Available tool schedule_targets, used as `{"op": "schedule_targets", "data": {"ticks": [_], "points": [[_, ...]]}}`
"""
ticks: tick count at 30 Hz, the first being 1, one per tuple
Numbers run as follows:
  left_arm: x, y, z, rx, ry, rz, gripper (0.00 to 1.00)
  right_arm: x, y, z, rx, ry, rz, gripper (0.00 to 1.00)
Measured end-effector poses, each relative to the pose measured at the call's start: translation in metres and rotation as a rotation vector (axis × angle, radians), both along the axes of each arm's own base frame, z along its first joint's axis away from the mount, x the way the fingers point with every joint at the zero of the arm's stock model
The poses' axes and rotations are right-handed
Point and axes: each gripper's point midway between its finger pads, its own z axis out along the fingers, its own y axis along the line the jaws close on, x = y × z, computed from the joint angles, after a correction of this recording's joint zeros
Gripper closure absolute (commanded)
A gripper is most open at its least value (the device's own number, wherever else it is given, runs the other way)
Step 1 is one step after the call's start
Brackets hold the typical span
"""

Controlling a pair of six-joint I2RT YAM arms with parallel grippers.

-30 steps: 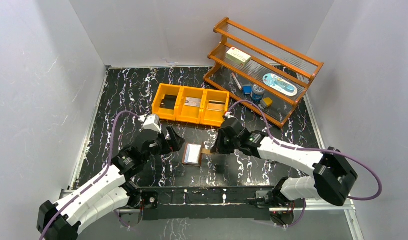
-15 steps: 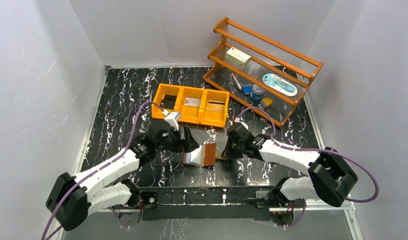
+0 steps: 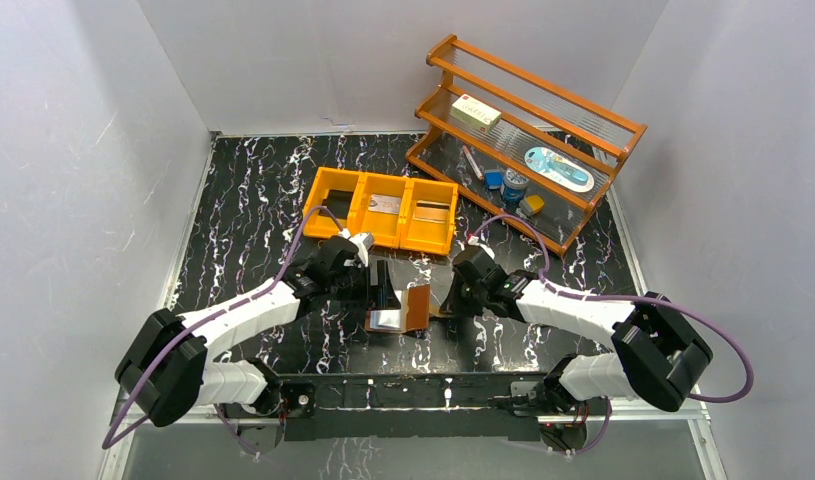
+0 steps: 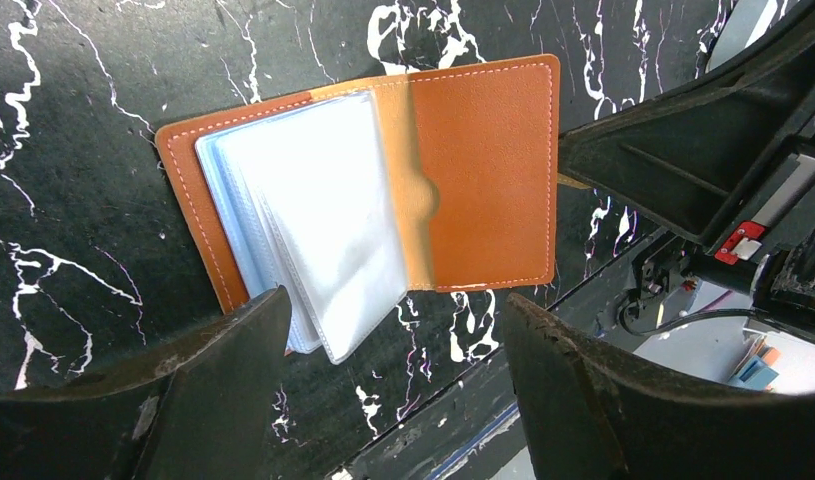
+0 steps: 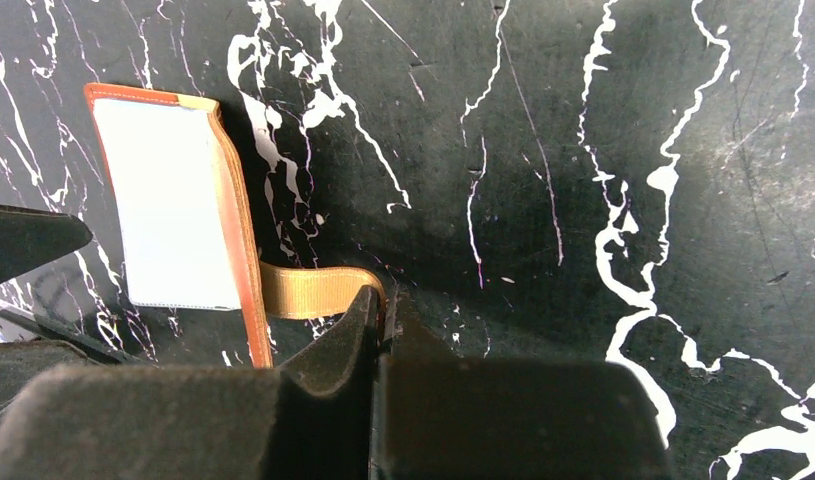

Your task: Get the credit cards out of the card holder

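Note:
The card holder (image 3: 390, 318) is a brown leather wallet lying open on the black marbled table, with its right cover lifted. In the left wrist view its pale clear sleeves (image 4: 313, 215) fan out beside the brown cover (image 4: 488, 170); I see no card in them. My left gripper (image 3: 379, 287) is open just above the wallet, its jaws (image 4: 393, 310) straddling the near edge. My right gripper (image 3: 451, 300) is shut on the wallet's tan strap tab (image 5: 308, 290), just right of the wallet (image 5: 173, 200); its fingertips (image 5: 388, 305) are pressed together. Flat cards lie in the orange bin: dark (image 3: 335, 206), grey (image 3: 386, 205), tan (image 3: 433, 212).
The orange three-compartment bin (image 3: 353, 232) stands just behind the wallet. A wooden rack (image 3: 528, 140) with a box, pens and small items stands at the back right. White walls close in the table on both sides; a metal rail (image 3: 413, 385) runs along the near edge.
My left arm swung right and forward until its open gripper hung over the wallet. My right gripper pulled the tab, and the wallet's cover went from open to leaning further out to the right.

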Motion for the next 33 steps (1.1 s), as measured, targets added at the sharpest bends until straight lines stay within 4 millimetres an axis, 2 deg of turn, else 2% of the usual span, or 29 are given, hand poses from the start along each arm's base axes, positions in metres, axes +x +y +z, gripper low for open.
{"op": "schedule_targets", "data": {"ticks": [17,26,33], "points": [[-0.012,0.000,-0.002,-0.015,0.072,0.010,0.23,-0.005,0.002,-0.006,0.017,0.028,0.000,0.96],[-0.016,0.001,-0.022,0.024,0.144,0.022,0.27,-0.007,0.003,-0.008,0.017,0.037,0.005,0.96],[-0.013,-0.002,-0.016,-0.002,0.127,0.027,0.27,-0.008,0.003,-0.007,0.022,0.041,0.009,0.96]]}}
